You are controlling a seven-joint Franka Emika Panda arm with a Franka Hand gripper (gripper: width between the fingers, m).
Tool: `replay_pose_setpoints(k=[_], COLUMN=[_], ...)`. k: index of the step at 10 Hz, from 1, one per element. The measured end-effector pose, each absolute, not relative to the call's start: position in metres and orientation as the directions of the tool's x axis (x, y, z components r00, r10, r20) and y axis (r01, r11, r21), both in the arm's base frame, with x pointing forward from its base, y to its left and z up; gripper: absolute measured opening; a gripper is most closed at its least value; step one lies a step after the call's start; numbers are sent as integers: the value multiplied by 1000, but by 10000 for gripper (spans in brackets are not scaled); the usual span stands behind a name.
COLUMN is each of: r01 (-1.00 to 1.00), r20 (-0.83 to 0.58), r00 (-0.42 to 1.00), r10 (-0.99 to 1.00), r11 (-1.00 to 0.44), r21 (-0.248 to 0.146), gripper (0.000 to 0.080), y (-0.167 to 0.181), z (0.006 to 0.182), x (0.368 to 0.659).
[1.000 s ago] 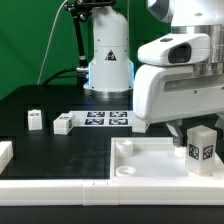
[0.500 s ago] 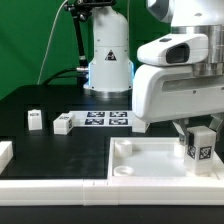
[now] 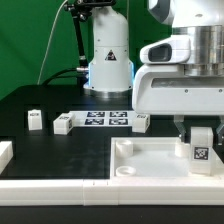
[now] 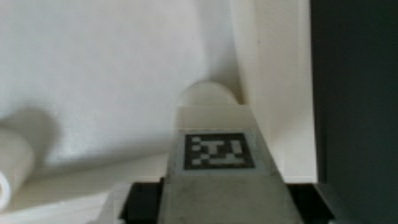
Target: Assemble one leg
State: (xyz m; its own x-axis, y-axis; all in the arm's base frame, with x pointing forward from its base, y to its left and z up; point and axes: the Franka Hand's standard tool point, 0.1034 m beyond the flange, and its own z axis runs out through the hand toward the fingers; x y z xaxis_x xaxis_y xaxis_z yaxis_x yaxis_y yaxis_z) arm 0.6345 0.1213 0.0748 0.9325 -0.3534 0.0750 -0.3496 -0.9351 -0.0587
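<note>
— What is seen in the exterior view?

— The gripper (image 3: 201, 133) is seen low over the large white tray-like piece (image 3: 150, 158), at the exterior view's right. The leg (image 3: 201, 145) is grasped between the fingers and held upright over the tray's near right corner; whether its base touches the tray cannot be told. A black-and-white square tag is carried on its near face. No words or brand names can be read anywhere; only marker patterns are printed.

— And elsewhere on the table?

— The marker board (image 3: 107, 119) is laid flat on the black table (image 3: 60, 150), with several tags shown. Two small white posts (image 3: 35, 120) (image 3: 63, 124) are set to its left in this view, and another (image 3: 142, 122) is placed just at its right end. A white block (image 3: 4, 153) is cut off by the left edge.

— What is added by the wrist view?

— The leg (image 4: 222, 140) is shown close up, clamped between the dark fingers (image 4: 148, 200), with its tag pattern plainly resolved. The white surface of the tray (image 4: 107, 60) is seen beneath it, and a rounded white form (image 4: 15, 150) is visible at the edge. The other posts and the marker board are shown only by the exterior view.
</note>
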Motion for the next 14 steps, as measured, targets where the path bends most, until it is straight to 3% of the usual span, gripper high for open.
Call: replay_pose_setpoints(k=[3,5,7,9,10,11,14], r01=[-702,-828,-869,-841,-824,-777,-483], r20=[60,37,7,13,18,22,74], r00=[703,548,480,528,554,620,868], r10=[-709,-835,-877,-849,-832,-785,-491], r11=[-704,-548,-477,-525,-552,-617,-870], r21=[-107,-117,-131,-129,-129,-120,-104], gripper=[291,291,291,291,485,601,646], y=[121,121,119,119,118,119,117], z=[74,74,74,74,74,76,77], x=[633,633,633,633,634,634,636])
